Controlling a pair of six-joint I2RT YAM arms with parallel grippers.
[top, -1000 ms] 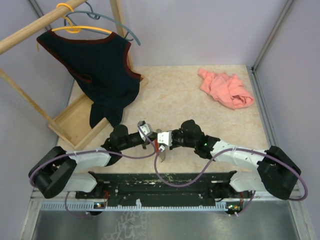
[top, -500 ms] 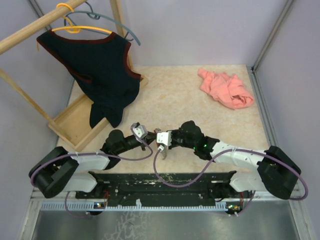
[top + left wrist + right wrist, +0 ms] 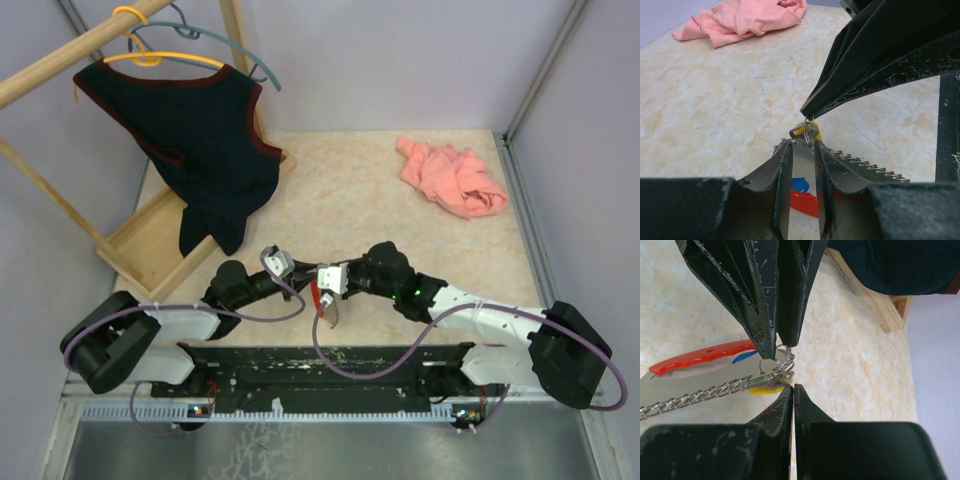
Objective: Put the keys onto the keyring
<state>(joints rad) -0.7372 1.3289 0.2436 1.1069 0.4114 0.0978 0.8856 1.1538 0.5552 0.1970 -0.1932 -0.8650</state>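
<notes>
The keyring hangs low between my two grippers near the table's front edge. Its silvery chain runs toward the front, beside a red tag. A small steel ring sits with yellow and green pieces that look like keys. My right gripper is shut, its tips at that cluster, and a thin red line shows between the jaws. My left gripper faces it with a narrow gap between its fingers. The steel ring and the yellow piece lie at its tips.
A pink cloth lies crumpled at the back right. A dark vest hangs on a wooden rack at the left, over a wooden tray base. Grey walls close in both sides.
The left gripper pulled back slightly to the left, then its jaws parted from shut to a narrow gap. The right gripper stayed shut and shifted only a little.
</notes>
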